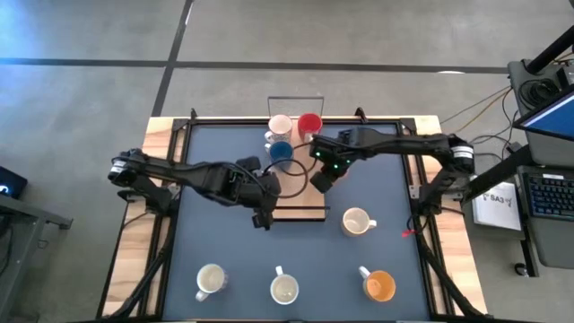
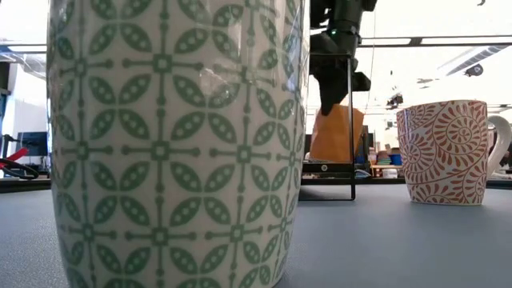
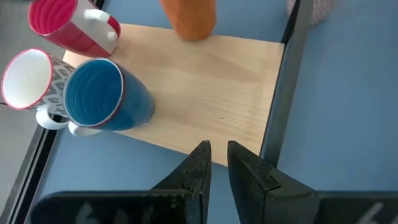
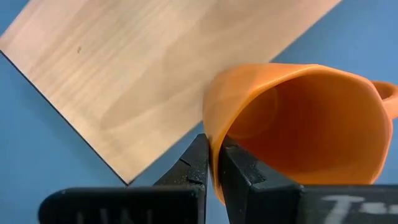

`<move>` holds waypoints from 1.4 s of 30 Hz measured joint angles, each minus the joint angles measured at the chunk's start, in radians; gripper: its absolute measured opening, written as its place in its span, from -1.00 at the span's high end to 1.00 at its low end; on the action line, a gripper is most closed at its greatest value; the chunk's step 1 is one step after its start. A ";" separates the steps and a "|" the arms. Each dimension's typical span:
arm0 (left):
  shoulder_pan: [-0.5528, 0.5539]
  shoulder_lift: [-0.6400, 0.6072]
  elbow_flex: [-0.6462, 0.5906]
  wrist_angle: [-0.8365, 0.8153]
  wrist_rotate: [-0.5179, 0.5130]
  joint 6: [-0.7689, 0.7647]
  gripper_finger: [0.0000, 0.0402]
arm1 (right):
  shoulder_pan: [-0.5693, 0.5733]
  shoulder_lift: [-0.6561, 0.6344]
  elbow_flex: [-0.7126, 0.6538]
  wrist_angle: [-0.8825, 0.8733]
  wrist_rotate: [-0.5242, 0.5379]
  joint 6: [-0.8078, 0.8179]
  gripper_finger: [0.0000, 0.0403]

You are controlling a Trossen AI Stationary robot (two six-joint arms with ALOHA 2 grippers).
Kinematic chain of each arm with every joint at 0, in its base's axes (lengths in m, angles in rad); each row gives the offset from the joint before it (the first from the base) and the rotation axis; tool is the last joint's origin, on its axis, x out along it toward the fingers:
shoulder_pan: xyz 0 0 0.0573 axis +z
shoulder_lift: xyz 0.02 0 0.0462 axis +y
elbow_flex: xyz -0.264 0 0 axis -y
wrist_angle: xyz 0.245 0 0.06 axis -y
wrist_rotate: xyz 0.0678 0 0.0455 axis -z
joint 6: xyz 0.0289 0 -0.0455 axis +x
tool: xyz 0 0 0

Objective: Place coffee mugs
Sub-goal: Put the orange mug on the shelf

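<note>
Right wrist view shows your right gripper [image 4: 214,163] pinching the glossy orange ceramic mug [image 4: 298,124] by its rim above the long light-wood tray [image 4: 124,68]; this thin grip may slip. Left gripper [image 3: 214,158] waits, nearly closed, empty.

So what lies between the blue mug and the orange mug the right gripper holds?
Only bare tray wood lies between the blue mug and orange mug, per the left wrist view. The right gripper pinches its rim.

A: Floor?
B: Grey concrete floor [image 1: 108,36], dark seam lines crossing it.
A: Furniture?
B: Desk at right with a laptop [image 1: 554,108] and keyboard [image 1: 549,193]; cables [image 1: 480,108] trail nearby.
A: Light?
B: Bright ceiling [image 2: 432,20] in low view.
</note>
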 joint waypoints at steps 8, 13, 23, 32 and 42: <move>-0.011 -0.001 -0.004 -0.021 0.000 0.002 0.82 | -0.004 0.062 0.073 0.007 -0.002 -0.011 0.94; -0.014 -0.001 -0.004 -0.033 -0.024 0.003 0.82 | -0.012 0.074 0.082 0.011 0.001 -0.011 0.94; -0.015 -0.002 -0.005 -0.038 -0.026 0.003 0.82 | -0.027 0.077 0.082 0.098 0.004 -0.099 0.79; -0.015 -0.002 -0.012 -0.042 -0.026 0.003 0.82 | -0.031 0.072 0.082 0.108 0.006 -0.255 0.60; -0.015 -0.002 -0.012 -0.042 -0.026 -0.005 0.82 | -0.032 0.014 0.089 -0.075 0.005 -0.502 0.58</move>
